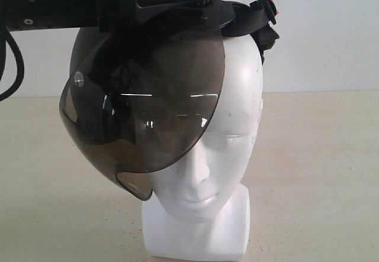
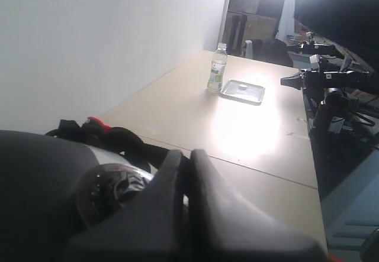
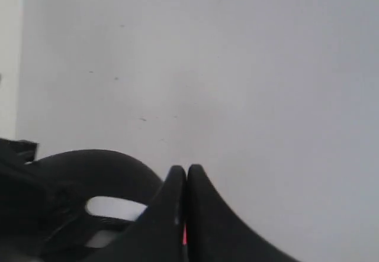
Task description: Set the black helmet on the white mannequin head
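So, left arm pose: your left arm (image 1: 53, 2) reaches in level and high from the exterior view's left edge, and its black end block sits right over the crown of the black helmet (image 1: 86, 43).
Left end effector: your left end effector (image 2: 185, 154) has its fingers (image 2: 231, 214) drawn together to a thin slit, tips meeting. You cannot tell whether anything is nipped in that slit.
Beside the left fingers: the helmet shell lies hard against the outer side of one finger near its root. The round visor pivot (image 2: 112, 194) is there too, and the straps (image 1: 243, 22) with the red buckle (image 1: 270, 2) run just past it.
Right end effector: your right end effector (image 3: 182, 171) is pressed tight, tips touching. A pink sliver shows deep in the seam, and what it is cannot be told.
Right arm pose: it points at the pale wall (image 3: 266, 67), with the helmet's dark curve bulging beside one finger.
Helmet: it hangs tilted under the left arm's end block, slid to one side of the white mannequin head (image 1: 237, 96). The visor (image 1: 148, 114) covers the half of the face nearer that arm. The other eye and the lips are bare, and the straps lie over the crown.
Mannequin head: it stands upright on the bench (image 1: 320, 173), below the end block.
Ahead of the left fingertips: well beyond them, a bottle (image 2: 217, 70) stands just beside a flat metal tray (image 2: 243, 90).
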Action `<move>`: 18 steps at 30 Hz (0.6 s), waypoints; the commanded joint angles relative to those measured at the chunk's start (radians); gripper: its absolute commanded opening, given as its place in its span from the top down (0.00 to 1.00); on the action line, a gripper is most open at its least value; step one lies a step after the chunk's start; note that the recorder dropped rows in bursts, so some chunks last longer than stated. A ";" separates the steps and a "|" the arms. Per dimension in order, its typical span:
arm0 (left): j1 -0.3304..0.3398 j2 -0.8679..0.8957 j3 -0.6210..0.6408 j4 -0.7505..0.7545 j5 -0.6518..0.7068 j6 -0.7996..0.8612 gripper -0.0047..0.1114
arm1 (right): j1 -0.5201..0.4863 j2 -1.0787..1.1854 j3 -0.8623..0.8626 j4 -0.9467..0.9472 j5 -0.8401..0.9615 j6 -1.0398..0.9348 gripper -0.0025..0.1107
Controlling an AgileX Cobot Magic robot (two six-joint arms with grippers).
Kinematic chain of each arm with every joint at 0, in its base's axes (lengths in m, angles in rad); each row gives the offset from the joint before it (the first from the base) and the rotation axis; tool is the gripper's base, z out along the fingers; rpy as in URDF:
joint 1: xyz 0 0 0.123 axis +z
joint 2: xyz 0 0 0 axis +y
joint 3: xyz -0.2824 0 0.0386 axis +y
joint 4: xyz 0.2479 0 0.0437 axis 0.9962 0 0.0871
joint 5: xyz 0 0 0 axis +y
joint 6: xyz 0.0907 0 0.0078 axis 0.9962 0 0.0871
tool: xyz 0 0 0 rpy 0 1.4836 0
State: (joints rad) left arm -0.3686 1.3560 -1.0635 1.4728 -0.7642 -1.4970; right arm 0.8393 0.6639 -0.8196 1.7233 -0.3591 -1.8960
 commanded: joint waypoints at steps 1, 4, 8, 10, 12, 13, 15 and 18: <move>-0.015 0.029 0.026 0.087 0.014 -0.048 0.92 | -0.001 -0.004 -0.057 0.021 -0.389 0.443 0.98; -0.015 0.029 0.026 0.087 0.014 -0.048 0.92 | -0.001 -0.004 -0.077 0.021 -0.578 0.870 0.98; -0.015 0.029 0.026 0.087 0.014 -0.048 0.92 | -0.001 -0.004 -0.085 -0.317 -0.391 1.178 0.98; -0.015 0.029 0.026 0.087 0.014 -0.052 0.92 | -0.001 0.004 -0.116 -0.595 -0.265 1.362 0.98; -0.015 0.029 0.026 0.087 0.014 -0.052 0.92 | -0.001 0.018 -0.185 -0.826 -0.094 1.459 0.98; -0.015 0.029 0.026 0.087 0.011 -0.052 0.92 | -0.001 0.025 -0.237 -0.922 0.038 1.469 0.98; -0.015 0.029 0.026 0.087 0.011 -0.052 0.92 | -0.001 0.046 -0.347 -1.047 0.331 1.469 0.98; -0.015 0.029 0.026 0.087 0.011 -0.052 0.92 | -0.004 0.093 -0.504 -1.117 0.771 1.491 0.98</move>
State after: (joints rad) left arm -0.3686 1.3560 -1.0635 1.4767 -0.7642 -1.5011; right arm 0.8393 0.7185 -1.2069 0.7493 -0.0344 -0.4448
